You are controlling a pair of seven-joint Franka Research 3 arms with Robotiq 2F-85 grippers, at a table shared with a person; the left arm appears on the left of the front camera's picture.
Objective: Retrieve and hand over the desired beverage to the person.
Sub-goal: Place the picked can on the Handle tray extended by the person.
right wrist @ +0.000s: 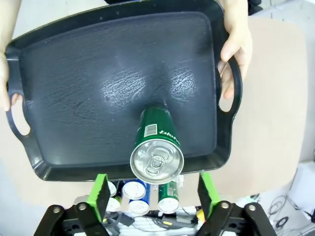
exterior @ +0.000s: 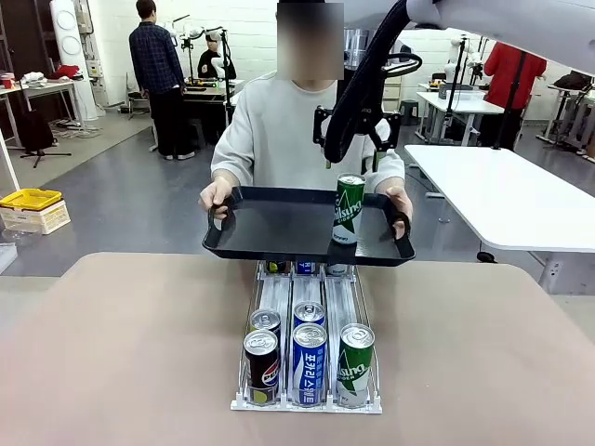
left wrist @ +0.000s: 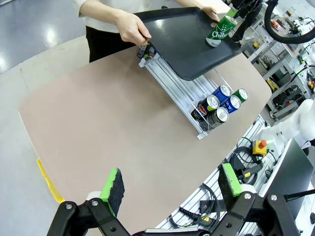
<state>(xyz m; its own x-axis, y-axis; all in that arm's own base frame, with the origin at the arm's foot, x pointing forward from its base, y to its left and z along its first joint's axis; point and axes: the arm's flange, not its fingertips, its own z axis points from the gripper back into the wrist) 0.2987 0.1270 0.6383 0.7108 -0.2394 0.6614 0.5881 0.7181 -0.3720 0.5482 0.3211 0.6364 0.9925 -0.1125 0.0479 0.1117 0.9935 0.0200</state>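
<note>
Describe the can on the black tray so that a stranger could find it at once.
The person in grey at the far side of the table holds a black tray by both handles. Toward its right end, in the front view, one green can stands upright and alone; the other cans sit in the rack on the table.

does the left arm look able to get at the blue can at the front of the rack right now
Probably yes. The blue can stands in the near row of the rack, uncovered; the tray, held up, hangs over the far end only. The left jaws stand open above bare table, nothing between.
</note>
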